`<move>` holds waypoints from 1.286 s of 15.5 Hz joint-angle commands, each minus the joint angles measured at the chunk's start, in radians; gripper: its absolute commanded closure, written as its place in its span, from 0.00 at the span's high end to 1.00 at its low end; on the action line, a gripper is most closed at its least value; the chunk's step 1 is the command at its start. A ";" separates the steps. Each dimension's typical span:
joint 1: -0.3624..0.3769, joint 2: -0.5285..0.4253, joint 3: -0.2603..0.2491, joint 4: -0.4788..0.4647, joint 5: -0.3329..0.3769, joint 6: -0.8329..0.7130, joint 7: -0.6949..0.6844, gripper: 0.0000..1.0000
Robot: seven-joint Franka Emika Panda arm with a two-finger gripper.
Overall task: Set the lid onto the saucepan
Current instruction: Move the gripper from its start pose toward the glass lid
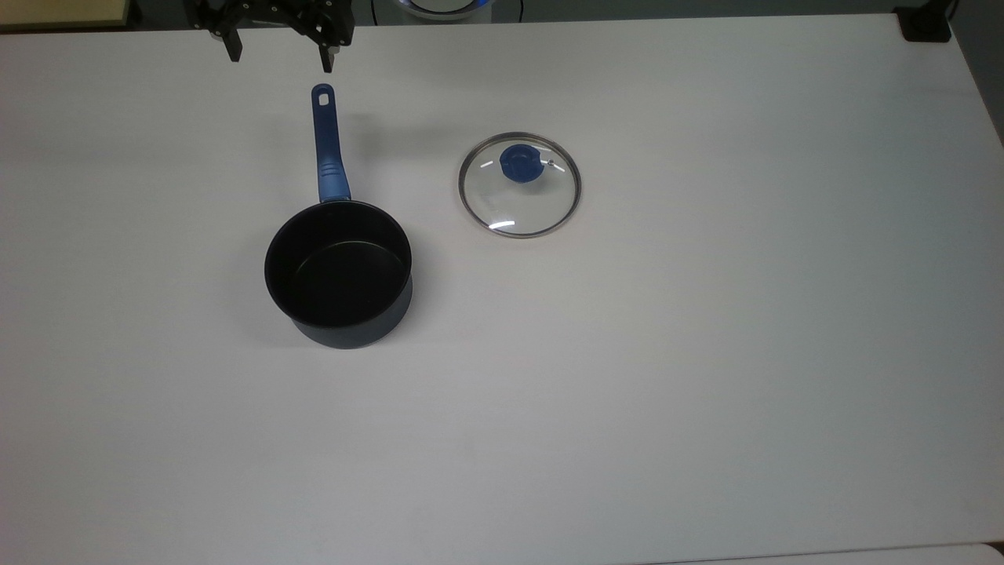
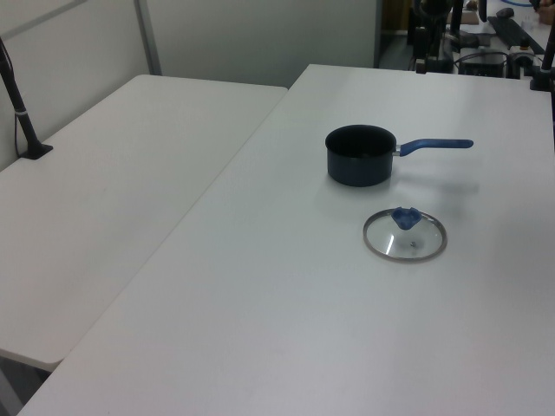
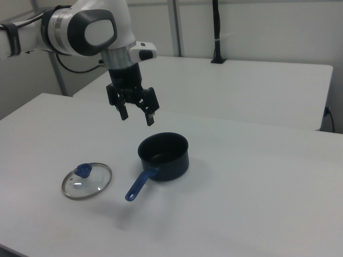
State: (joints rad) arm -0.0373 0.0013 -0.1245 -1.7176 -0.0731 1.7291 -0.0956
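overhead, in the top view, the saucepan (image 1: 339, 273) stands upright on the white desk (image 1: 706, 353), its black inside bare, its blue handle (image 1: 328, 145) pointing toward the top view's upper edge. the lid (image 1: 519, 184) lies flat on the desk to the top view's right of the handle, near the saucepan but apart from it, blue knob (image 1: 519, 163) up. the tool (image 1: 279, 53) hangs at the top view's upper edge, just beyond the handle's holed end, its two black fingers spread wide with nothing between them. the lid lies well apart from the tool, down and toward the top view's right.

the left view adds a second desk (image 2: 113, 199) butted against the first, with a black stand (image 2: 22, 113) partway along its outer edge. the saucepan (image 2: 360, 154) sits with its handle (image 2: 434, 145) toward the left view's right, and the lid (image 2: 405, 235) lies nearer the camera than the saucepan.

the right view gives the height the overhead one hides: the white arm (image 3: 86, 32) reaches in from the right view's left, and the tool (image 3: 136, 113) hangs open in the air above the desk, higher in the view than the saucepan (image 3: 164, 156) and to its left. the lid (image 3: 87, 180) rests on the desk lower and toward the right view's left of the tool, with the handle (image 3: 140, 184) between lid and saucepan.
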 commanded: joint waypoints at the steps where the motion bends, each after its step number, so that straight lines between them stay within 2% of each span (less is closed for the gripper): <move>1: 0.008 -0.030 -0.006 0.001 0.024 -0.039 -0.059 1.00; 8: 0.019 -0.032 0.003 0.036 0.026 -0.198 -0.061 1.00; 20: 0.036 -0.021 0.005 0.021 0.024 -0.149 -0.090 1.00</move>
State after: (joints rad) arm -0.0182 -0.0173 -0.1115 -1.6817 -0.0687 1.5658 -0.1518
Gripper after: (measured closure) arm 0.000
